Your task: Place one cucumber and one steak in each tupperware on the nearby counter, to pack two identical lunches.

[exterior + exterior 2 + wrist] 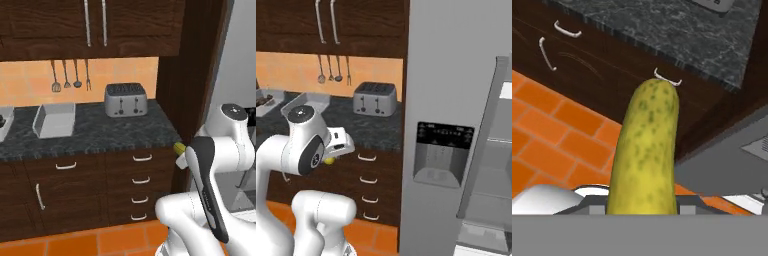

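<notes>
**Ana:** Dark-wood kitchen, orange tile floor, and that black marbled counter (100,132) running under the cabinets. Start at the fingers for me.

**Ben:** They're pinched narrow on the paler yellow-green cucumber (646,150). It stands straight up out of the gripper (643,207) in the hand view, held by its lower end. The tips themselves show on either side of it.

**Ana:** Why that way?

**Ben:** My guess: gripped at one end, the free end can go down into a tray first. From the left base view its tip pokes out beside the wrist, off the counter's right end, in front of the drawers.

**Ana:** And the trays?

**Ben:** One grey tupperware (54,120) sits left of the silver toaster (125,99), looks bare inside. A second tray (4,122) at the far left edge has something dark in it, can't tell what. Both are well apart from the hand, so it's a carry across.

**Ana:** Any writing?

**Ben:** None I can read. The fridge dispenser panel (442,152) has marks too small to make out, and the toaster shows no brand
</notes>
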